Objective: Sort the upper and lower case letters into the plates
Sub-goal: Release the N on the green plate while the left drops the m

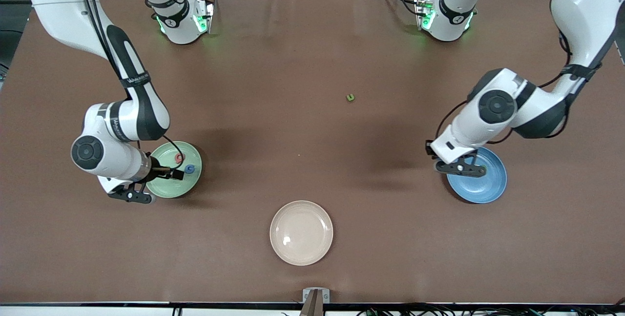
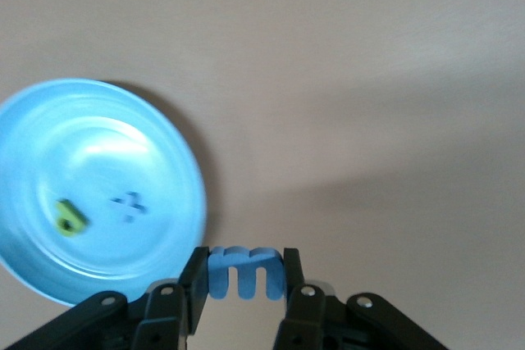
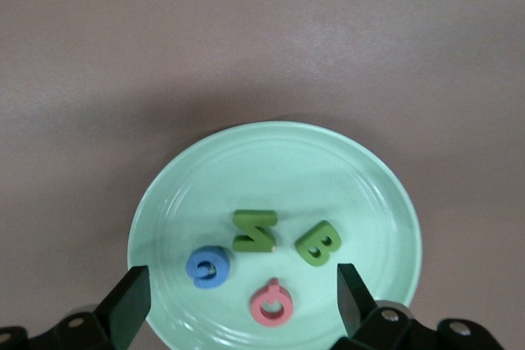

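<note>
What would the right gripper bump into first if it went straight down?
Probably the pale green plate. The right gripper hangs open over it, and the green N lies about between its fingers, so it might touch that letter first. How high it hangs is hard to tell.

I see one plate point(image 1: 188, 186) toward the right arm's end of the table with four letters point(image 3: 254, 231) in it; the other plate point(image 1: 483, 189) toward the left arm's end holds two letters point(image 2: 71, 217); a third plate point(image 1: 301, 233) lies between them, nearer the front camera; one stray letter point(image 1: 350, 96) sits farther back on the table point(image 1: 293, 52).
</note>
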Controlling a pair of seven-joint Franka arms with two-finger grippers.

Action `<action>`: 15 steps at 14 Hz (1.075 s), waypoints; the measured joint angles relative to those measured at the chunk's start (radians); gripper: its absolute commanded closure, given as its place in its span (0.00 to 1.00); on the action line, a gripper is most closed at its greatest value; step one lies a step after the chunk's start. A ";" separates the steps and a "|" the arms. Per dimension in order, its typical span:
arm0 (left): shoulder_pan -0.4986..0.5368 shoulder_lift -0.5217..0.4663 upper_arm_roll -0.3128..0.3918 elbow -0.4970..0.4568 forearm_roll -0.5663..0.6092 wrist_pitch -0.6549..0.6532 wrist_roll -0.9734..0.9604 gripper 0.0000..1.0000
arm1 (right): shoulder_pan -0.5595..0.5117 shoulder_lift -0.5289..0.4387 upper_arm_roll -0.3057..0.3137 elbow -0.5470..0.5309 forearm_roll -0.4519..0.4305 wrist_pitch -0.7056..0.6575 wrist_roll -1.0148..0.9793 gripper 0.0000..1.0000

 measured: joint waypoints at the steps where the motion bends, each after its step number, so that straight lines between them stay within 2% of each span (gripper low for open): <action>1: 0.006 0.001 0.030 0.007 0.000 0.000 0.066 0.83 | -0.012 -0.014 -0.001 0.009 0.000 -0.038 -0.027 0.00; 4: 0.002 0.019 0.134 0.056 0.000 0.009 0.263 0.83 | -0.057 -0.062 -0.001 0.061 0.000 -0.198 -0.091 0.00; 7: 0.002 0.042 0.199 0.093 0.019 0.040 0.376 0.83 | -0.073 -0.131 -0.001 0.094 0.000 -0.325 -0.105 0.00; 12: -0.011 0.087 0.262 0.096 0.075 0.135 0.403 0.83 | -0.072 -0.259 0.012 0.102 0.000 -0.452 -0.105 0.00; 15: -0.067 0.121 0.304 0.132 0.088 0.150 0.403 0.82 | -0.071 -0.303 0.020 0.140 0.000 -0.535 -0.105 0.00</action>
